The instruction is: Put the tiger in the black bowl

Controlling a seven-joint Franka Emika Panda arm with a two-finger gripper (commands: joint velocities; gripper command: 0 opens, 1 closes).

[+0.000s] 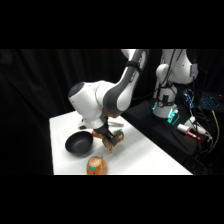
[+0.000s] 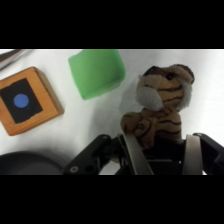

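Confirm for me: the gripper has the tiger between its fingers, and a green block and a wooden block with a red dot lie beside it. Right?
Not quite: the dot on the wooden block is blue, as the wrist view shows. The gripper does hold the tiger, with the green block nearby.

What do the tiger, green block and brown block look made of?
Tiger: plush fabric, fuzzy striped nap, soft outline, sitting between the hand's fingers. Green block: probably foam or soft plastic, matte, rounded corners. Brown block: looks like wood, tan rim with rounded edges, black face with blue dot, likely painted or printed.
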